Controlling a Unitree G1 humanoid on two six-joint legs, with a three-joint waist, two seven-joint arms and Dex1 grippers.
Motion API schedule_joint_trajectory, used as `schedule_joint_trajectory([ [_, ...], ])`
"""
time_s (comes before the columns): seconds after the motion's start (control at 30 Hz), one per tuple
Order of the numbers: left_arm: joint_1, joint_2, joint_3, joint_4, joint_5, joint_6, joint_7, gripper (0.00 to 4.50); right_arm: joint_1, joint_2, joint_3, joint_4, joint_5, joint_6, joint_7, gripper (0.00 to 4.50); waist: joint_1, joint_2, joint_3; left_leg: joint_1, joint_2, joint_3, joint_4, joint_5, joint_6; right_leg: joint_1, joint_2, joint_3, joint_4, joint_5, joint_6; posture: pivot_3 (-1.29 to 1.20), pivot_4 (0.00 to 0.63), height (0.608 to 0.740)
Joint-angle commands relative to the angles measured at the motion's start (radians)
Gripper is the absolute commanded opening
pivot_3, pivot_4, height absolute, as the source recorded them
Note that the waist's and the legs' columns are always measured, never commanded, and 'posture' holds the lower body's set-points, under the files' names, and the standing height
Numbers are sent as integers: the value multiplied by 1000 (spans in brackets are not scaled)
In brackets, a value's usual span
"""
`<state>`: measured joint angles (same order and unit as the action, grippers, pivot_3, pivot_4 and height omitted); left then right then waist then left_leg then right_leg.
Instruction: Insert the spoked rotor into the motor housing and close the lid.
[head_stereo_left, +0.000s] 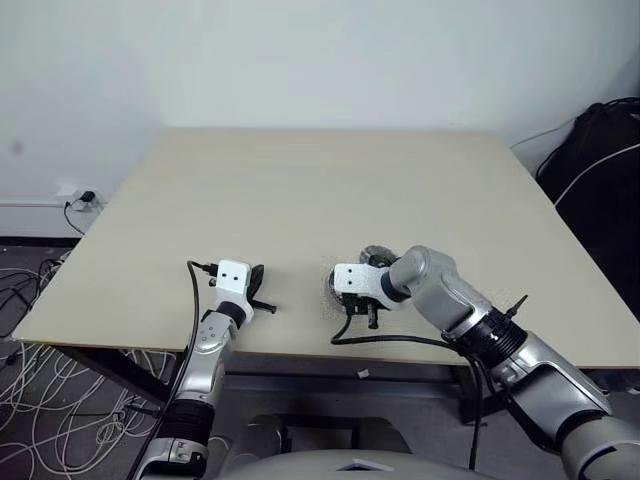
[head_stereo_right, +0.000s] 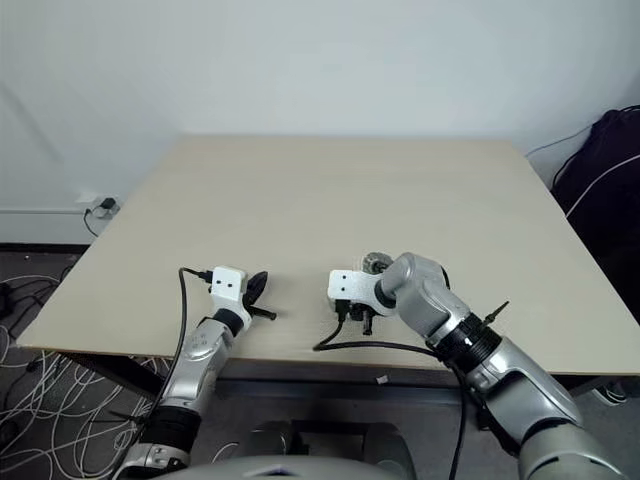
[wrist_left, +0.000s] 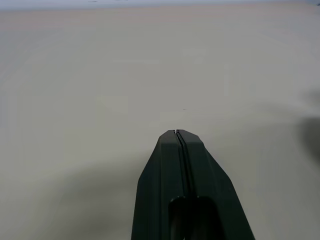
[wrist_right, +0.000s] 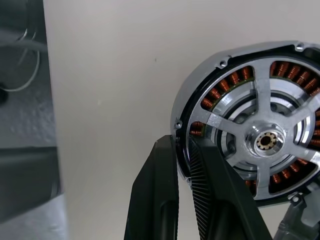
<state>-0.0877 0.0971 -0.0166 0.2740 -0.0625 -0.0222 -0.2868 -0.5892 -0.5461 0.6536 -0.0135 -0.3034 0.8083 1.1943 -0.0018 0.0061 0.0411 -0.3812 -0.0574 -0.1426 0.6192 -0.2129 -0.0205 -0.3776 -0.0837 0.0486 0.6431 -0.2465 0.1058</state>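
1. Right wrist view showed the right gripper (wrist_right: 185, 165) with its two black fingers clamped on the edge of the motor housing (wrist_right: 200, 90), one finger outside the silver rim and the other, ribbed one inside it.
2. The spoked rotor (wrist_right: 263, 141) sat inside the housing, its silver spokes and hub lying over the ring of copper windings (wrist_right: 235, 77).
3. The housing lay on the beige table (head_stereo_left: 300, 190), close to the table's near edge, with grey floor and cables past that edge.
4. From the head cameras, the right gripper (head_stereo_left: 372, 318) pointed steeply down at the table's near edge, and a round part of the motor (head_stereo_left: 377, 254) showed just behind the wrist.
5. The left gripper (wrist_left: 178, 134) had its fingers pressed together on nothing, hovering low over bare table.
6. It sat well to the left of the motor, also near the front edge (head_stereo_left: 262, 290).
7. I could not pick out the lid.
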Motion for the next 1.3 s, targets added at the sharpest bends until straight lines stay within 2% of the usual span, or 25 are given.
schedule_joint_trajectory([
  [0.03, -13, -3, -3, -31, -12, -4, -6, 0, -12, -24, -45, -93, 21, 108, -7, 102, 0, 0, 0, 0, 0, 0, 0, 0, 0, 0, 0, 0, 0, 0, 0, 0, 0, 740],
  [0.3, -20, -4, -7, -15, -10, -9, -18, 0, -78, 35, -65, -110, 116, 355, -63, 102, -8, -1, 1, -1, 0, 1, 0, 0, 0, -2, -1, -1, 0, 0, 0, 0, 0, 740],
  [0.73, -18, -5, -2, 7, -5, -29, -20, 0, -151, 158, -45, 73, 229, 402, -217, 102, -10, -2, 1, -2, 0, 0, 0, 0, 0, -3, -1, -1, 1, 0, 0, 0, 0, 740],
  [1.0, -14, -5, 2, 18, -6, -39, -18, 0, -193, 236, -121, 186, 310, 504, -311, 102, -11, -2, 1, -2, 0, 0, 0, 0, 0, -3, -1, -1, 1, 0, 0, 0, 0, 740],
  [1.3, -16, -8, 1, 37, -8, -48, -24, 0, -199, 226, -156, 149, 393, 608, -398, 102, -10, -2, 1, -2, 0, 0, 0, 0, 0, -3, -1, -1, 1, 0, 0, 0, 0, 740],
])
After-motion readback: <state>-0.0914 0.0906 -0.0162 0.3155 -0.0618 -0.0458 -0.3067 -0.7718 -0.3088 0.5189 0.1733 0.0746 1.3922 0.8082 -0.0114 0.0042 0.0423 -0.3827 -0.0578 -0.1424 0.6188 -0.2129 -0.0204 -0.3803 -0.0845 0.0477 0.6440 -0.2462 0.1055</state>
